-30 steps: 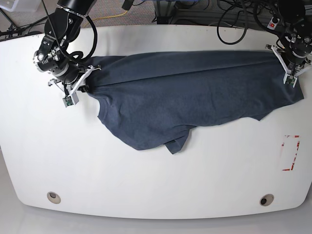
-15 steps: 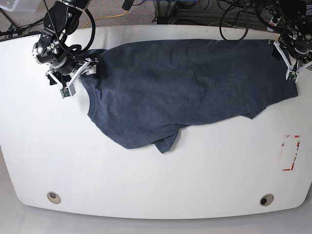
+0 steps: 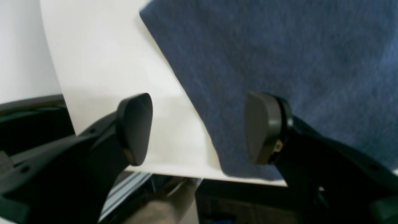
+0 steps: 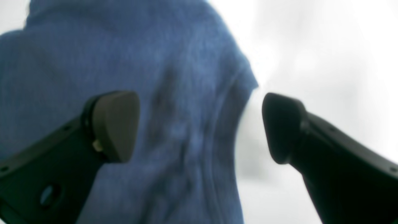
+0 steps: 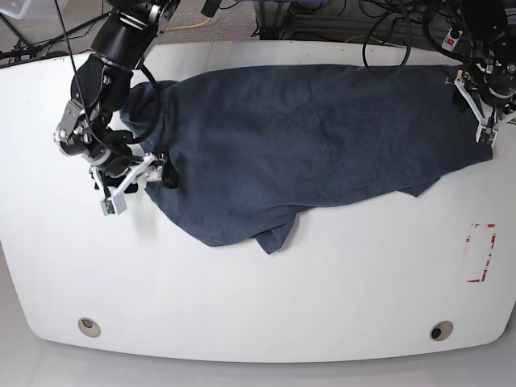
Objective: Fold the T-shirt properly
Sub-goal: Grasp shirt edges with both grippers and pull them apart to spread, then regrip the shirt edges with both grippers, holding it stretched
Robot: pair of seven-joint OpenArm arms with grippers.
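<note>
The dark blue T-shirt point(image 5: 306, 137) lies spread across the far half of the white table point(image 5: 258, 306), with a bunched fold hanging toward the front near the middle. No lettering shows. My right gripper point(image 5: 137, 184) is at the shirt's left end. In the right wrist view it point(image 4: 199, 124) stands open above a wrinkled cloth edge point(image 4: 186, 93), gripping nothing. My left gripper point(image 5: 485, 119) hovers at the shirt's far right corner. In the left wrist view it point(image 3: 199, 127) is open, with the shirt's edge point(image 3: 279, 46) running below the gap and close to the table's edge.
A red-and-white marked rectangle point(image 5: 481, 252) sits on the table at the right. Two round holes point(image 5: 89, 326) point(image 5: 440, 330) are near the front edge. Cables and equipment point(image 5: 322, 20) lie beyond the far edge.
Both grippers drew the shirt toward the far edge, then opened and let go. My right arm has moved toward the front, along the shirt's left end. The left arm has hardly moved.
</note>
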